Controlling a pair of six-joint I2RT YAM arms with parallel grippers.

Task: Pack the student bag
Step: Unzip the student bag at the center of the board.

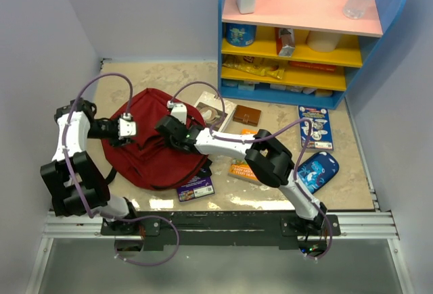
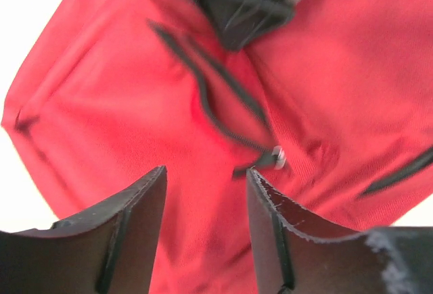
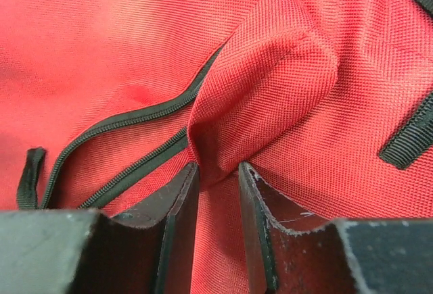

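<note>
The red bag (image 1: 149, 162) lies flat on the table (image 1: 352, 189) at centre left of the overhead view, below and left of the blue shelf (image 1: 291, 94). The left gripper (image 2: 206, 182) hangs over the bag's left side with its fingers released and spread, holding nothing. The right gripper (image 3: 216, 172), at the bag's upper middle, is closing on a raised fold of the bag's cloth beside the black zipper (image 3: 122, 126).

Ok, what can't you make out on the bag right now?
Inside the student bag: hidden in every view by its own red fabric.
At the right gripper: right wrist view, a fabric fold sits between the jaws; pinched or not, unclear.
The purple book: top view, cover text too small to read.
</note>
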